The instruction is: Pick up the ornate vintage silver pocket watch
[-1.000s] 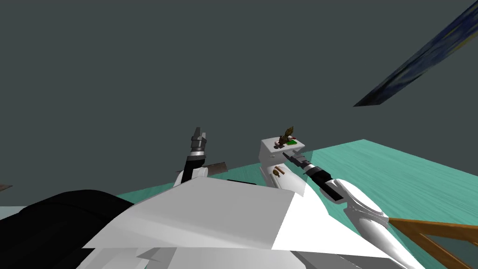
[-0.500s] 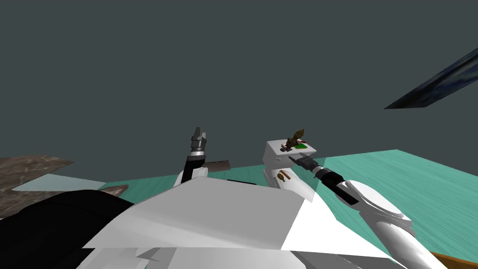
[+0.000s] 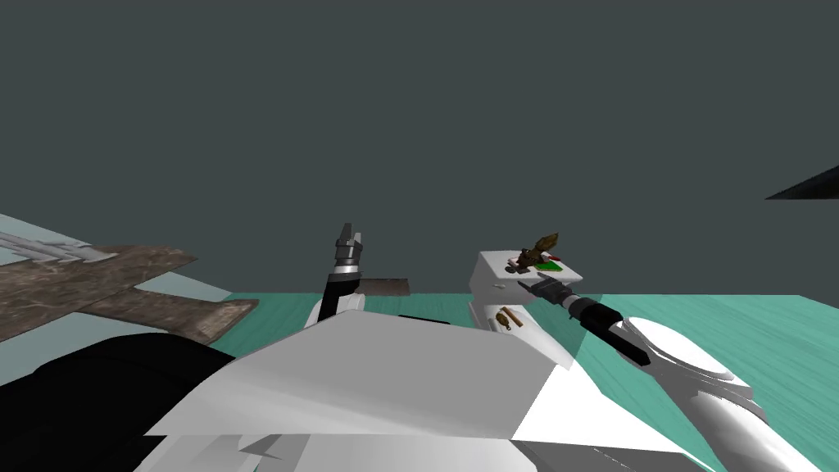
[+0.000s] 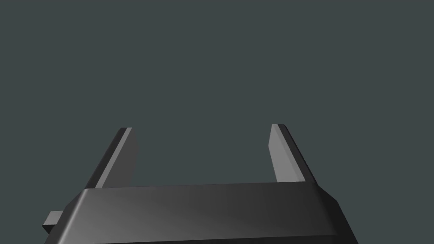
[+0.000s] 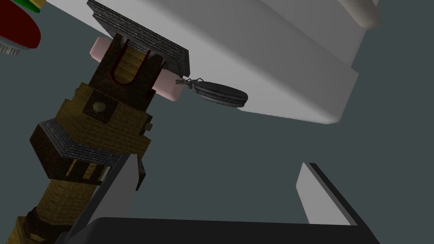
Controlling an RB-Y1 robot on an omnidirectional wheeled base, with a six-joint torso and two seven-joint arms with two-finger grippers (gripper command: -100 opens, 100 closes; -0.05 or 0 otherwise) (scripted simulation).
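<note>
The pocket watch (image 5: 220, 94) is a flat dark grey disc with a small chain loop. It lies on top of a white stand (image 5: 296, 63), near its edge. Beside it rises a brown and ochre tower-shaped ornament (image 5: 97, 127) over a pink block (image 5: 165, 91). My right gripper (image 5: 216, 186) is open and a short way from the watch, with nothing between its fingers. In the head view it (image 3: 528, 285) reaches to the top front edge of the stand (image 3: 492, 283). My left gripper (image 4: 201, 152) is open and empty, raised in front of my chest (image 3: 350, 233).
The stand's top also holds a green item (image 3: 551, 265) and a red one (image 5: 17, 29). Small brown objects (image 3: 505, 316) lie on its lower shelf. A brown mottled slab (image 3: 98, 287) is at the left, above a teal floor (image 3: 737, 328).
My head view has swung, so the stand and right arm sit further right and the brown slab has come in at the left. The right gripper stays at the stand's top edge.
</note>
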